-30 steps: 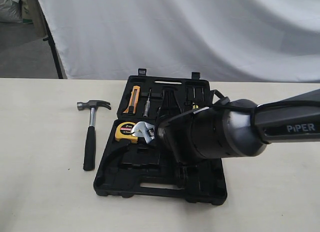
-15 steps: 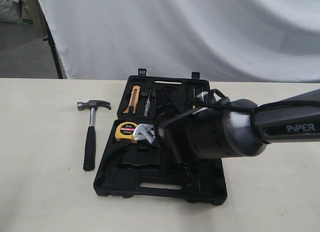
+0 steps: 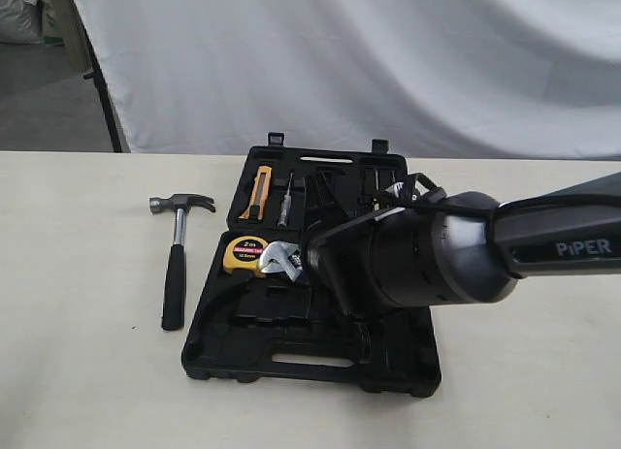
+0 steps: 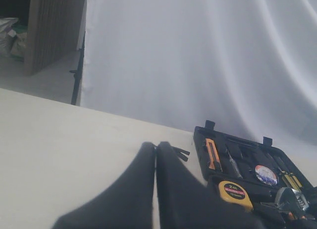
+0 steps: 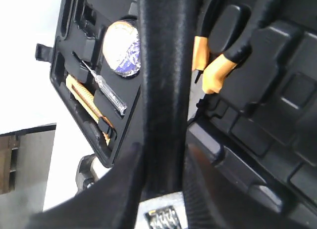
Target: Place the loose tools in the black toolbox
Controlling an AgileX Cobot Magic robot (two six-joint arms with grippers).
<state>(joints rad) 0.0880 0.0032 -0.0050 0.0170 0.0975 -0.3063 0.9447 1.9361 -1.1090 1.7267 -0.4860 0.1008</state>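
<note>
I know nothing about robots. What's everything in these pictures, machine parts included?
toolbox: 1, black, open on table
hammer: 1, steel with black handle, on table beside toolbox
wrench: 1, silver, over toolbox, in right claw
tape measure: 1, yellow, in toolbox
tape roll: 1, whitish label, in toolbox
knife: 1, orange, in toolbox
pliers: 1, orange handles, in toolbox
table: 1, cream
backdrop: 1, white, behind table
left claw: 1, black, shut, over table
right claw: 1, black, shut on wrench
</note>
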